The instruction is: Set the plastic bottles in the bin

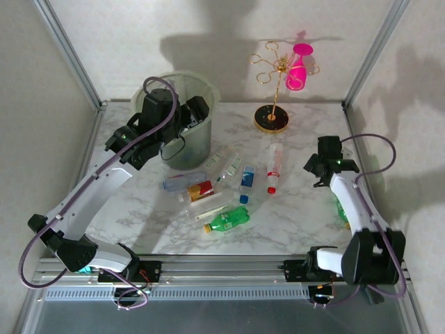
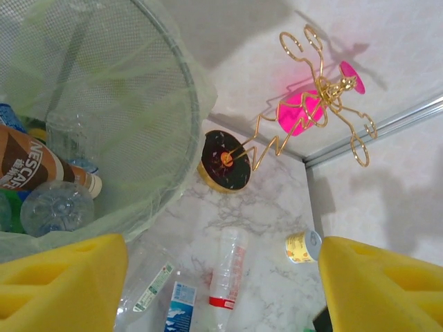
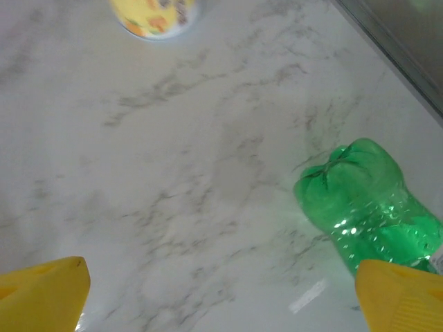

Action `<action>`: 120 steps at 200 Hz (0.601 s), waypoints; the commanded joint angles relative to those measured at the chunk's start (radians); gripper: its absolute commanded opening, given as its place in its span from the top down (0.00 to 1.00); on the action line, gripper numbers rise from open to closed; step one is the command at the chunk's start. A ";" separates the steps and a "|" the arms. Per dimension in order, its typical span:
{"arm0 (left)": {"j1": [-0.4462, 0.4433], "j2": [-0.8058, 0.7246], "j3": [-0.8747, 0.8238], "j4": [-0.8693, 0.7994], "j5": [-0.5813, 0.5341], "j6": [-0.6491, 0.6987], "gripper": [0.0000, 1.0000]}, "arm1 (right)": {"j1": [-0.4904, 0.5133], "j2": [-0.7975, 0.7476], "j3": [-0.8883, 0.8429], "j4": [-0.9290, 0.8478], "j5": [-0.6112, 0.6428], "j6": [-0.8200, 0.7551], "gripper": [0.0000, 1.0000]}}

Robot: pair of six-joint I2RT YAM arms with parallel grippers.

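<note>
The pale-green bin [image 1: 197,142] stands at the back left, and my left gripper [image 1: 191,115] hovers open over its rim. In the left wrist view its yellow pads [image 2: 62,283] stand wide apart with nothing between them. Inside the bin [image 2: 145,104] lie a brown-labelled bottle [image 2: 34,166] and a clear bottle [image 2: 55,207]. Several plastic bottles [image 1: 228,219] lie in a cluster mid-table, among them a clear one with a red cap [image 1: 274,167]. My right gripper [image 1: 321,158] is open above bare table, with a green bottle [image 3: 367,207] beside its right finger.
A gold wire stand with a pink goblet [image 1: 281,76] stands at the back centre on a round black base [image 1: 271,118]. A small tan cup [image 3: 156,14] lies near the right gripper. Metal frame posts border the table at both back corners.
</note>
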 commanded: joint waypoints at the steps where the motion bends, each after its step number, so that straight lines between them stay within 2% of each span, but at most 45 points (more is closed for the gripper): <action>1: -0.005 -0.041 -0.019 0.017 0.032 0.008 0.28 | -0.060 0.054 0.061 -0.019 0.032 -0.069 0.01; 77: -0.003 -0.083 -0.062 0.018 0.027 0.017 0.26 | -0.305 0.120 0.032 0.010 -0.173 -0.083 0.01; 120: -0.001 -0.080 -0.061 0.026 0.038 0.017 0.25 | -0.321 0.167 0.002 0.046 -0.294 -0.109 0.01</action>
